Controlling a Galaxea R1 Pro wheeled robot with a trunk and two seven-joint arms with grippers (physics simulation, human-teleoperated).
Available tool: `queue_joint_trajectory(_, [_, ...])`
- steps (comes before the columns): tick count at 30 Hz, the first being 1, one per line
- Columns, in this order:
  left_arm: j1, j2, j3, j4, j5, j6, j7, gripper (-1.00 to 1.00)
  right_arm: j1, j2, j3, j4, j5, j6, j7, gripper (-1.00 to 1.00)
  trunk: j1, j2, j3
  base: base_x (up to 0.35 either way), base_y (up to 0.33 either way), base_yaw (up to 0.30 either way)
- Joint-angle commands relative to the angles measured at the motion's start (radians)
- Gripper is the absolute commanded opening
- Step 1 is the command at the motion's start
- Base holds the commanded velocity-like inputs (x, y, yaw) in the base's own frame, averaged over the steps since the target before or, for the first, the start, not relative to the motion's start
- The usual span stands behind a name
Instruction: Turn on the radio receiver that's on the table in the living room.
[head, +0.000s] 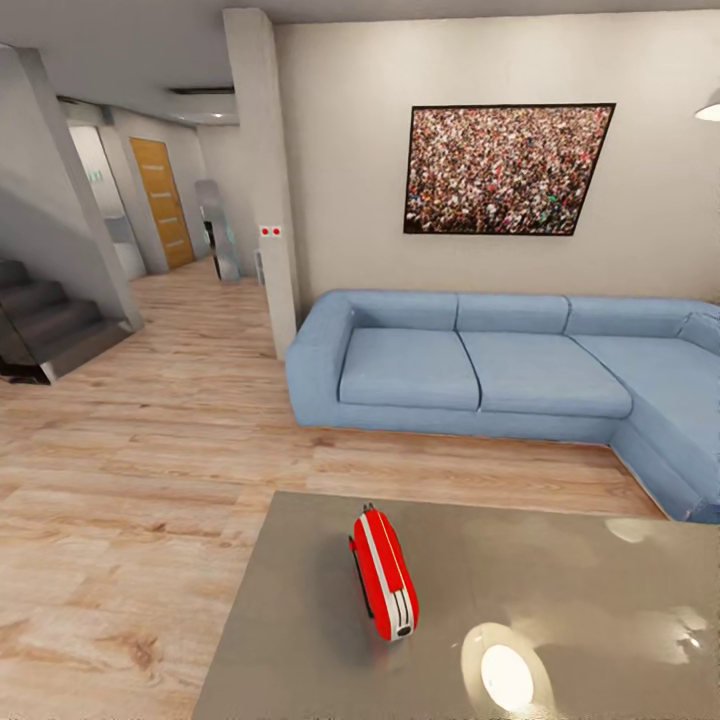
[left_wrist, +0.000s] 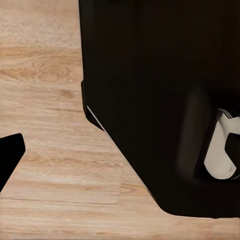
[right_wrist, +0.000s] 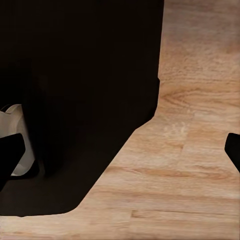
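One radio receiver (head: 383, 572), bright red with white trim, lies near the left half of the table (head: 560, 600), narrow end toward the camera, its far end close to the table's back edge. Table: glossy grey-taupe top, bearing a bright lamp reflection (head: 507, 677) just beside the radio.

Arms: both hang low beside the dark robot body (left_wrist: 160, 100); wrist views look down on the plank floor (head: 130, 480). Left fingertip (left_wrist: 10, 155) and right fingertip (right_wrist: 233, 150) each show as one dark tip at the frame edge; whether the fingers stand wide or narrow, I cannot tell.

Risks, judged: the radio is light and loose, so a sideways push at its switch could slide or tip it; reaching before the base is close enough could fall short.

Surroundings: blue sectional sofa (head: 480, 370) beyond the table, framed crowd picture (head: 505, 168) above it, staircase (head: 45, 325) and wooden door (head: 163, 200) far left. Nothing stands between robot and radio
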Motion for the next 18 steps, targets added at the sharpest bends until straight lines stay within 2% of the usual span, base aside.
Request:
queue_joint_trajectory(1, [0.0,0.0,0.0,0.0,0.0,0.0,0.0,1.0,0.0,0.0,0.0,0.0,0.0,0.0,0.0,1.0,0.0,0.0,-0.002,0.0,0.0,-0.028])
queue_joint_trajectory(18, [0.0,0.001,-0.001,0.0,0.0,0.0,0.0,1.0,0.0,0.0,0.0,0.0,0.0,0.0,0.0,1.0,0.0,0.0,-0.029,0.0,0.0,-0.003])
